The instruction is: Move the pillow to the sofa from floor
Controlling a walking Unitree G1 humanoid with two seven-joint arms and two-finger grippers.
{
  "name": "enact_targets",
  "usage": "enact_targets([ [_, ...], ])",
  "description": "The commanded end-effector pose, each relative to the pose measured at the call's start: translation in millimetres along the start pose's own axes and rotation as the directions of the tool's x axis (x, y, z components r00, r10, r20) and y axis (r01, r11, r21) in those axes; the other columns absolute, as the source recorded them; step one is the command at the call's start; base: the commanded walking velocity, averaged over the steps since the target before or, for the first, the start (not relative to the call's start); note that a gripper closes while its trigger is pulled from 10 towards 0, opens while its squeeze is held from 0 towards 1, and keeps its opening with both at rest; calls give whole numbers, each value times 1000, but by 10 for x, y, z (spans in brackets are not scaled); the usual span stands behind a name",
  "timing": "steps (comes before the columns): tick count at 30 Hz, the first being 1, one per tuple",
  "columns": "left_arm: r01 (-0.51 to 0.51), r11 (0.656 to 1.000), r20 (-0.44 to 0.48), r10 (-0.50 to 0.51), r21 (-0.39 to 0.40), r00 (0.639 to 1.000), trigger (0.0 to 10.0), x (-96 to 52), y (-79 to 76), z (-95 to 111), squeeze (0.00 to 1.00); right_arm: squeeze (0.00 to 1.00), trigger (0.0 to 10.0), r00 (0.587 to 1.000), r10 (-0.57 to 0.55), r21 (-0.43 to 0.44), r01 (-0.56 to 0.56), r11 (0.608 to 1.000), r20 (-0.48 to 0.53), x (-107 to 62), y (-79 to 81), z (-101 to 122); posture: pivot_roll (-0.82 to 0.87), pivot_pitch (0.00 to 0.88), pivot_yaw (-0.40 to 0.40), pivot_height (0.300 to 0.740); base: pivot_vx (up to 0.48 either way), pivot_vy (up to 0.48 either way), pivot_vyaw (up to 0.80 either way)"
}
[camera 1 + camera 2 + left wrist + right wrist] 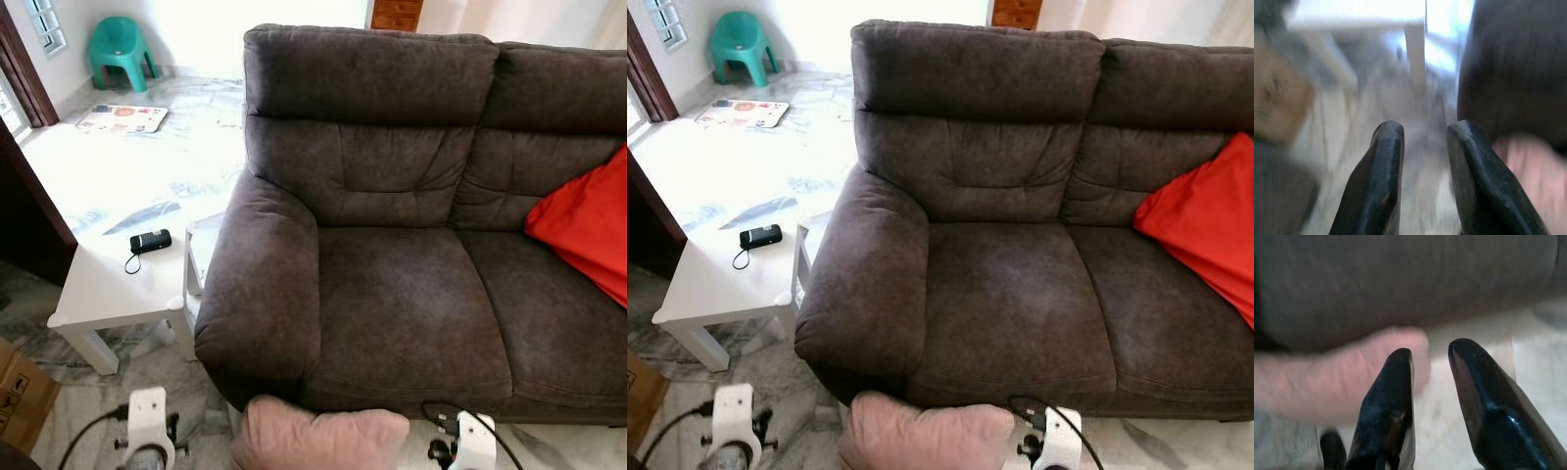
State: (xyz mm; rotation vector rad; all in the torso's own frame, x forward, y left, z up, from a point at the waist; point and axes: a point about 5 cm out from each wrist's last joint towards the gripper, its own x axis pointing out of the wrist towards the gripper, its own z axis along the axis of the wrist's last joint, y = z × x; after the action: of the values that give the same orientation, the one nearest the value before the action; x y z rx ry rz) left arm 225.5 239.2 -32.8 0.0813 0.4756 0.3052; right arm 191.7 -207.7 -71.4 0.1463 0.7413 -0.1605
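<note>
Your pillow [318, 437] lies crosswise between both tools, left tool [1425, 134] and right tool [1432, 352] each narrowly open, empty.

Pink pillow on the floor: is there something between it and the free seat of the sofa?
Nothing visible stands in the way. The pink pillow lies at the foot of the sofa, right below the bare seat cushion. The red cushion sits further along, on the next seat. The left gripper and right gripper flank the pillow, both open.
</note>
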Motion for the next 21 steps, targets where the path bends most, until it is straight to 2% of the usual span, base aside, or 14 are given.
enact_targets([
  [1,3,999,153,-8,33,988,10000,46,-18,260,0,0,10000,991,4,8,-5,1000,132,53,-33,296,85,0,-69,740,0,0,0],
  [3,12,999,233,-18,30,972,10000,59,-35,410,0,0,10000,978,18,7,-20,1000,209,76,-13,469,85,0,-69,740,0,0,0],
  [4,25,999,301,-38,47,953,10000,69,-64,554,0,0,10000,955,36,11,-41,999,295,89,23,657,95,0,-72,740,0,0,0],
  [6,40,997,341,-59,62,938,10000,73,-91,644,0,0,10000,936,48,9,-54,999,348,91,54,770,96,0,-71,740,0,0,0],
  [8,104,990,423,-136,99,896,10000,80,-215,873,0,0,10000,880,84,-12,-88,996,468,74,166,1044,100,0,-72,740,0,0,0],
  [9,104,990,423,-136,99,896,10000,80,-215,873,0,0,10000,880,84,-12,-88,996,468,74,166,1044,100,0,-72,740,0,0,0],
  [10,146,978,472,-199,147,859,10000,63,-327,1011,0,0,10000,835,120,-33,-122,992,536,50,294,1205,99,0,-71,740,0,0,0],
  [12,161,974,487,-221,162,845,10000,52,-370,1050,0,0,10000,821,133,-42,-132,990,556,40,345,1248,97,0,-71,740,0,0,0],
  [13,169,972,510,-229,163,829,10000,25,-415,1096,0,0,10000,800,149,-53,-146,988,581,26,411,1293,96,0,-71,740,0,0,0],
  [16,167,975,535,-219,146,816,10000,-18,-456,1138,0,0,10000,772,170,-65,-165,984,612,0,485,1344,99,0,-72,740,0,0,0],
  [21,172,975,525,-220,140,822,10000,-37,-484,1097,0,0,10000,742,190,-84,-179,980,643,-43,562,1404,90,0,-72,740,0,0,0],
])
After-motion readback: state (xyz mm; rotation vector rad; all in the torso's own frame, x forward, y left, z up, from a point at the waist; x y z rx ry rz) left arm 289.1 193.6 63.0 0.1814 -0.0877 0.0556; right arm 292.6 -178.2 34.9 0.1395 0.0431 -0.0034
